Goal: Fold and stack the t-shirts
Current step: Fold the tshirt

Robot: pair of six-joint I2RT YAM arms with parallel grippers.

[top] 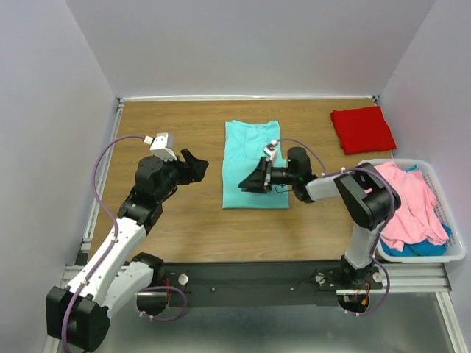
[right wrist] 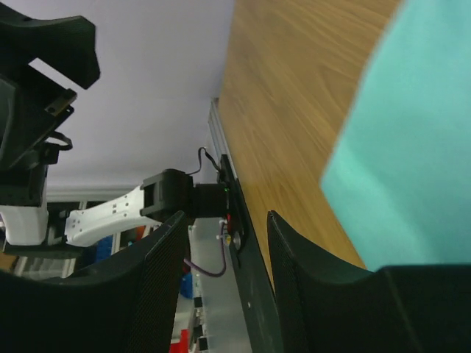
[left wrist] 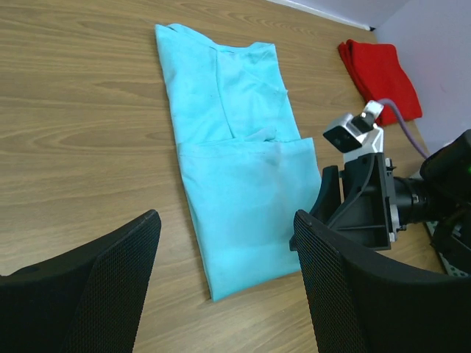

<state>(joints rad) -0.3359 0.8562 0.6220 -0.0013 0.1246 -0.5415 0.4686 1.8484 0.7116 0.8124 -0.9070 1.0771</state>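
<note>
An aqua-teal t-shirt [top: 252, 163] lies folded into a long strip on the middle of the table; it also shows in the left wrist view [left wrist: 235, 169] and the right wrist view [right wrist: 412, 162]. A bright red t-shirt [top: 362, 129] lies folded at the back right and shows in the left wrist view [left wrist: 380, 77]. My right gripper [top: 244, 185] is open and empty, low over the aqua shirt's near left part. My left gripper [top: 197, 166] is open and empty, above bare wood left of the shirt. A pink shirt [top: 411, 198] and a blue-teal shirt [top: 421, 247] lie crumpled in the basket.
A white plastic basket [top: 427, 259] stands at the right near edge. White walls close the table on three sides. Bare wood lies left of and behind the aqua shirt. The left arm [right wrist: 110, 213] shows in the right wrist view.
</note>
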